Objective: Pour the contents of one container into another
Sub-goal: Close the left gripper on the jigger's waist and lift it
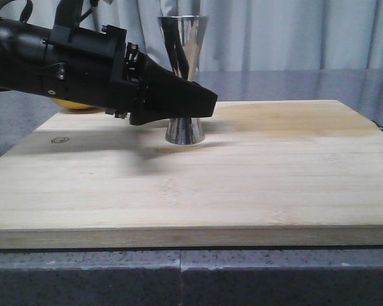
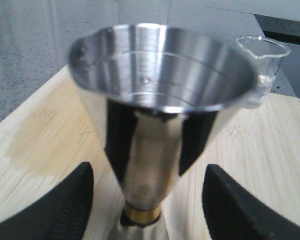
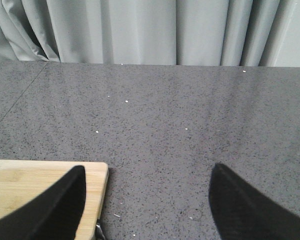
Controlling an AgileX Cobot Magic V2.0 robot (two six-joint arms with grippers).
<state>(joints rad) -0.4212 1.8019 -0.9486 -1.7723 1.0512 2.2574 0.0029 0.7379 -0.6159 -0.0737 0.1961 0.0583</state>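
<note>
A steel hourglass-shaped jigger (image 1: 184, 76) stands upright on the bamboo board (image 1: 255, 178), towards its back. In the left wrist view its wide upper cup (image 2: 162, 70) shows bare metal inside, and a brass band rings its narrow waist. My left gripper (image 1: 207, 103) reaches in from the left at waist height. It is open (image 2: 149, 170), with one finger on each side of the jigger and a gap to the metal on both sides. A clear glass beaker (image 2: 264, 65) with a spout stands on the board beyond the jigger. My right gripper (image 3: 148, 169) is open with nothing in it.
The board lies on a grey speckled counter (image 3: 165, 115) with grey curtains behind. The right gripper hangs over the counter beside a board corner (image 3: 45, 182). A yellow object (image 1: 73, 105) shows behind the left arm. A darker patch (image 2: 35, 145) marks the board near the jigger.
</note>
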